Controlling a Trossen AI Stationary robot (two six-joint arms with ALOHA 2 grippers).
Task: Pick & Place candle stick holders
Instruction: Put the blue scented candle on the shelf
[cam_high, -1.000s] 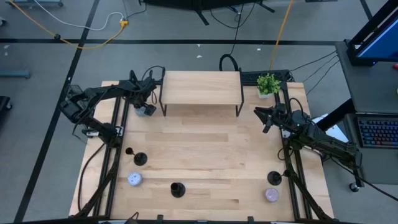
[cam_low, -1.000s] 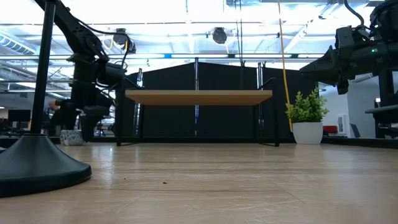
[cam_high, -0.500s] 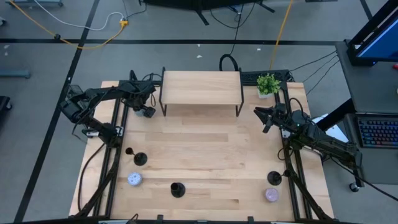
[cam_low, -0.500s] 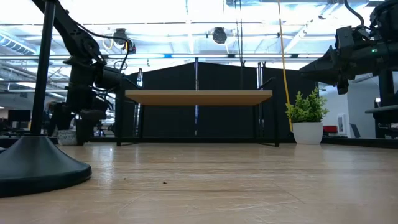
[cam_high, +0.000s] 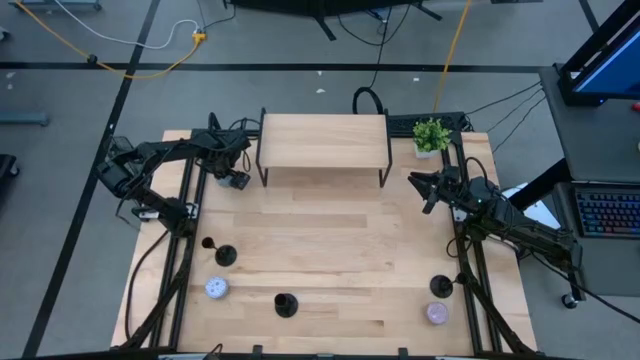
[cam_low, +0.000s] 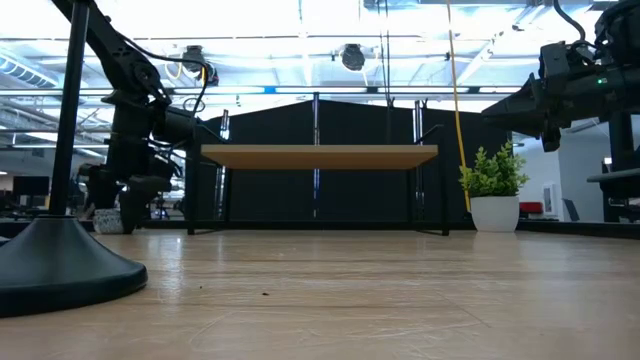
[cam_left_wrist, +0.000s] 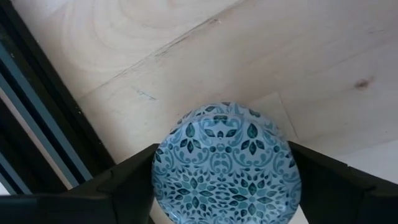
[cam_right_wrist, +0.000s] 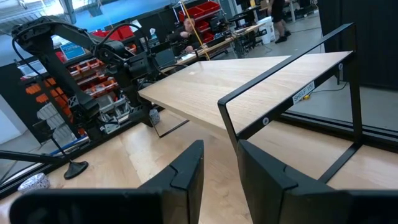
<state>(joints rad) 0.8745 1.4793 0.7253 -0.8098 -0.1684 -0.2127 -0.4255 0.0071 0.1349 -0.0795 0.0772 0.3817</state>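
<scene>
The left tool (cam_high: 232, 178) sits low at the counter's (cam_high: 330, 240) far left, fingers spread wide around a blue patterned tin (cam_left_wrist: 227, 165). That tin wants releasing cleanly first. The candle stick holders (cam_high: 224, 256) stand well apart from it, along the near edge. The right tool (cam_high: 428, 190), fingers narrowly parted and empty, hovers beside the shelf (cam_high: 324, 141).

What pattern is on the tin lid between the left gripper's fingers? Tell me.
A blue-and-white floral tile pattern on the tin lid, clearest in the left wrist view.
</scene>
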